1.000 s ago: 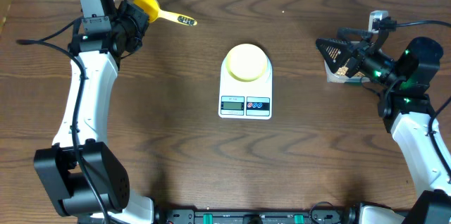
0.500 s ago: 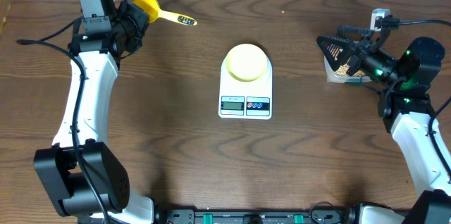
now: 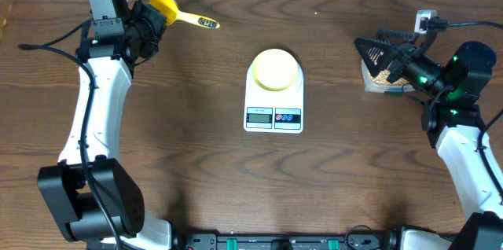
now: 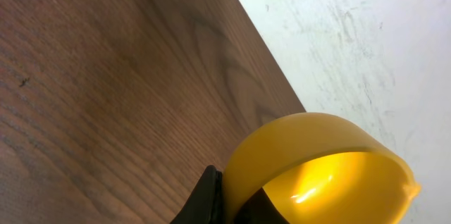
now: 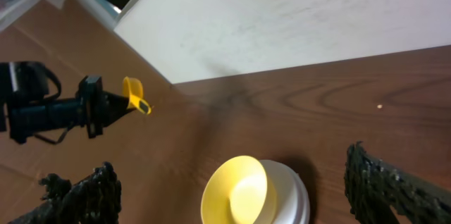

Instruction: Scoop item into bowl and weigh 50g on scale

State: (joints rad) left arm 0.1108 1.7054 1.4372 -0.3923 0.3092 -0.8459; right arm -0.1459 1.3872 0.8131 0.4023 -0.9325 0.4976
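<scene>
The pale yellow bowl [image 3: 275, 69] sits empty on the white scale [image 3: 273, 116] at the table's middle; both show in the right wrist view, bowl [image 5: 236, 192] and scale [image 5: 299, 199]. My left gripper [image 3: 148, 20] at the far left is shut on the cup of a yellow scoop [image 3: 165, 5], whose handle points right; in the left wrist view [image 4: 232, 206] a black finger presses the scoop [image 4: 317, 160]. My right gripper [image 3: 379, 57] is open and empty above the clear tub [image 3: 369, 83] of tan beans [image 3: 383, 79] at the right, and its fingers are wide apart [image 5: 229, 164].
The table's far edge runs just behind the scoop and meets a white wall [image 4: 366, 34]. The left arm and the scoop [image 5: 134, 91] show small in the right wrist view. Bare wood [image 3: 196, 163] surrounds the scale.
My right gripper has shifted slightly up over the tub. The left arm, scoop, bowl and scale have not moved.
</scene>
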